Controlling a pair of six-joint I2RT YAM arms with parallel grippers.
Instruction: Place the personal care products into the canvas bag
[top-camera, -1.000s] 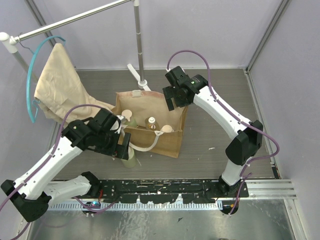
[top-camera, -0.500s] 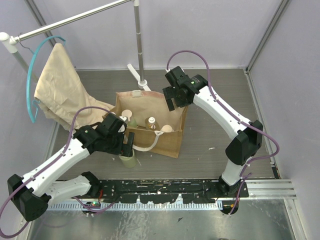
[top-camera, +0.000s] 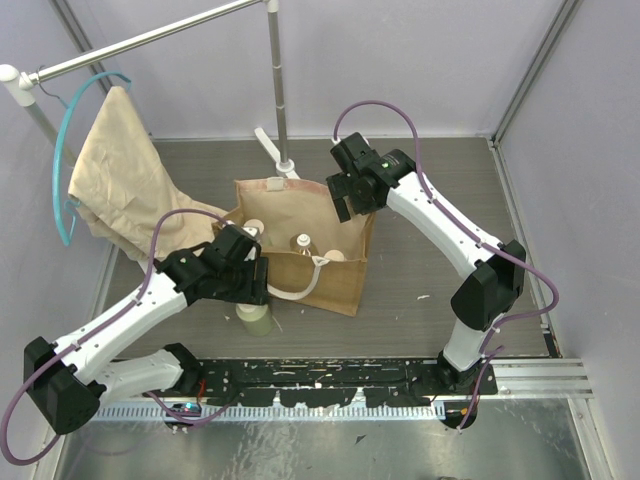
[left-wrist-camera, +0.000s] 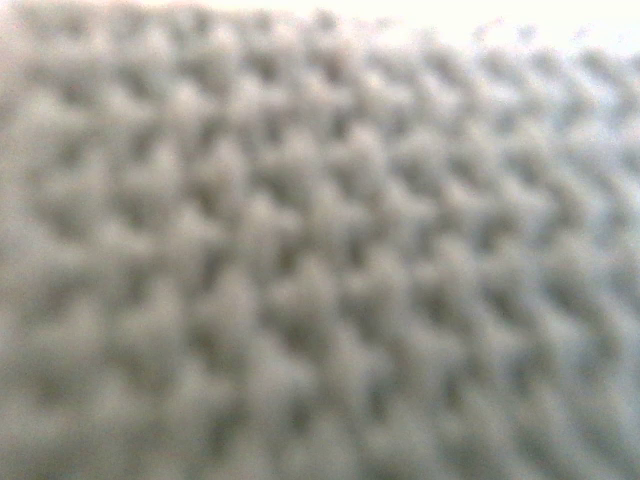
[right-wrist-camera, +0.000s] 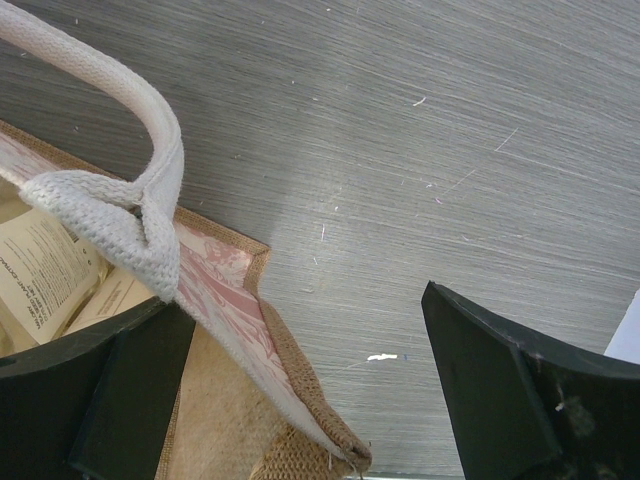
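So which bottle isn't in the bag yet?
The pale green bottle on the table, outside the canvas bag at its near side. The amber bottle and the others sit inside.

Tan canvas bag (top-camera: 335, 287), cream handle (right-wrist-camera: 112, 216) (knobbly weave); pale green bottle (top-camera: 254, 320).

Right hand (right-wrist-camera: 300, 300), fingers wide apart, arm arched; left hand (top-camera: 258, 282) low, spread unclear.

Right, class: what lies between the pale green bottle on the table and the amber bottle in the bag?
The near wall of the canvas bag and its cream handle, seen in the top view.
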